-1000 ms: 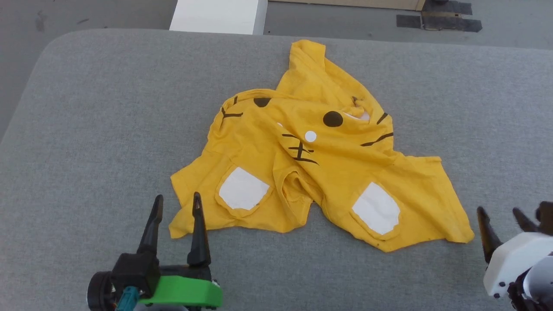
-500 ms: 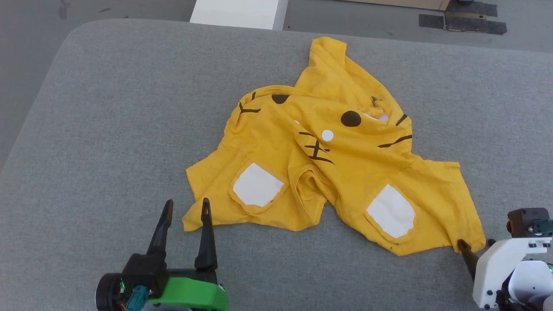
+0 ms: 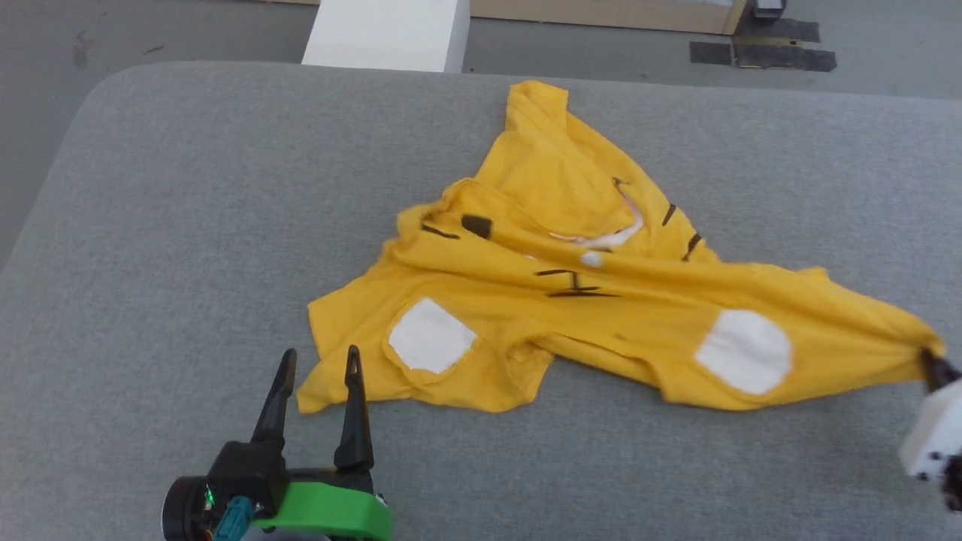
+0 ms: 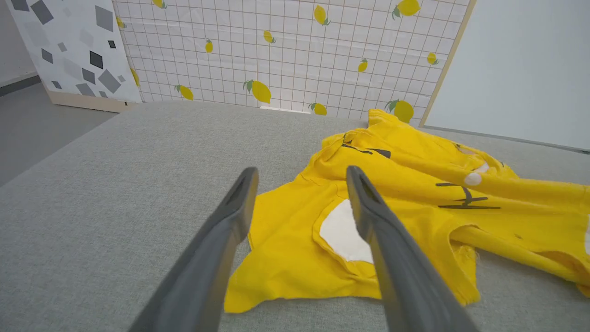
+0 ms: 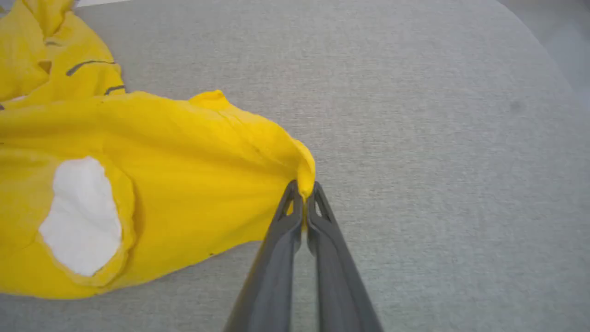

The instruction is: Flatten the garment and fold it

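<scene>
At the frame's right edge our right gripper (image 3: 930, 362) clamps the garment (image 3: 601, 315) by its corner — holding it taut to flatten, we judge — while our left gripper (image 3: 319, 353) hovers wide open, empty, lower left.

The right gripper (image 5: 304, 196), open a second ago, now has its fingers (image 5: 322, 240) pinched on the T-shirt (image 3: 571, 315) at its 3 o'clock corner. That corner is dragged out toward 3 o'clock, the cloth stretches into a long ridge, and the nearby white patch (image 3: 742, 351) shifts with it.
</scene>
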Available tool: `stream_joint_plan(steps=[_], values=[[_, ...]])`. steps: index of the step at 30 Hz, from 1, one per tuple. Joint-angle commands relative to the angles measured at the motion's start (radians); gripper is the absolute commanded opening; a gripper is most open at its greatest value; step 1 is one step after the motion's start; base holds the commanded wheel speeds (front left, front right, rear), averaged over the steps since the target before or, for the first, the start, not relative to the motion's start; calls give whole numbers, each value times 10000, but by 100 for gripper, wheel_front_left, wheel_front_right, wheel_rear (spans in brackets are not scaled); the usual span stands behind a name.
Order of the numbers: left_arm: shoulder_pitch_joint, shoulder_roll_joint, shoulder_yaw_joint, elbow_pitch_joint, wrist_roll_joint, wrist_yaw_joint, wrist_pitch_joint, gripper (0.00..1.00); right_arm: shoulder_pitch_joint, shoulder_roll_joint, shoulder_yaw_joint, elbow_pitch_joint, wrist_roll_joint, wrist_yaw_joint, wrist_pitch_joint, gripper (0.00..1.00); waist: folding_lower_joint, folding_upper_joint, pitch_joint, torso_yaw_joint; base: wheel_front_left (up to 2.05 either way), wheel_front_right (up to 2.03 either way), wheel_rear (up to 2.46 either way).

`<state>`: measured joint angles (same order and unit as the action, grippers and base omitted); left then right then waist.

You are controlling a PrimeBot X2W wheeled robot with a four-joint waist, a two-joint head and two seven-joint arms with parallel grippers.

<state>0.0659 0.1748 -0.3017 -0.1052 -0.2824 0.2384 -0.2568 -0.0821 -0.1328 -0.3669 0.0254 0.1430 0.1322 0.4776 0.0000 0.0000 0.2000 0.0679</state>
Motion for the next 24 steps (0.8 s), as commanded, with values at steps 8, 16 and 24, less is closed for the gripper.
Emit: stream_joint_plan(steps=[8, 16, 24], values=[[-8, 112, 14, 145, -166, -33, 213, 100, 806, 145, -2527, -329, -548, -15, -301, 0, 0, 0, 105, -318, 0, 0, 0], [-376, 674, -326, 389, -86, -434, 1406, 100, 857, 535, -2581, -441, -509, -15, -464, 0, 0, 0, 218, -405, 0, 0, 0], [-1860, 1858, -867, 1210, -70, -1551, 4465, 100, 612, 665, -2114, -694, -496, -15, -317, 0, 0, 0, 464, -274, 0, 0, 0]])
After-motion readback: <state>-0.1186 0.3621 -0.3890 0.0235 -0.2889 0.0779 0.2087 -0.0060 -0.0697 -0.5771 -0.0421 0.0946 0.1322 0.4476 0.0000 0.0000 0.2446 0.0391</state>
